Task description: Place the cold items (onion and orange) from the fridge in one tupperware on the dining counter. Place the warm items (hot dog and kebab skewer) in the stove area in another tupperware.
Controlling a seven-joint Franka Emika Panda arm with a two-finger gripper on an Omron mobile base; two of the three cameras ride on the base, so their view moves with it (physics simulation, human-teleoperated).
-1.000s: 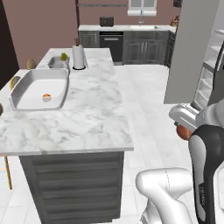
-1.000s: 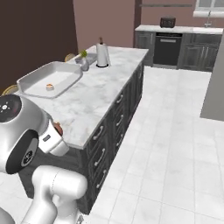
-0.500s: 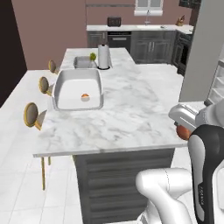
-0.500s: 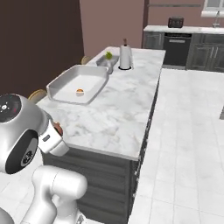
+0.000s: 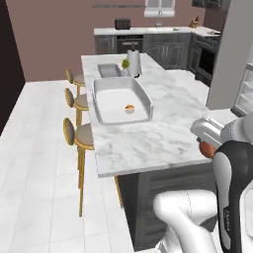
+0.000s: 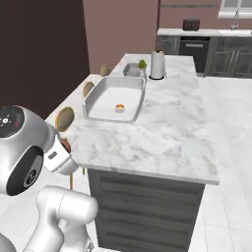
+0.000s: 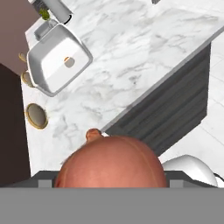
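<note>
Base swings round marble worktop (image 5: pixel 163 123) since earlier frames; white rectangular tupperware (image 5: pixel 141 94) now ahead, round orange (image 5: pixel 129 107) inside. Jaws clamped on reddish-brown round onion (image 7: pixel 111 162), carried low; drop-off looks next.

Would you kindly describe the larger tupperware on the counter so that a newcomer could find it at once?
Start at the white marble island counter with bar stools along one side. Near its middle sits the large, shallow, grey rectangular tupperware with a small orange inside. A smaller grey container lies just beyond it, beside a white paper towel roll; the larger one alone holds fruit.
</note>
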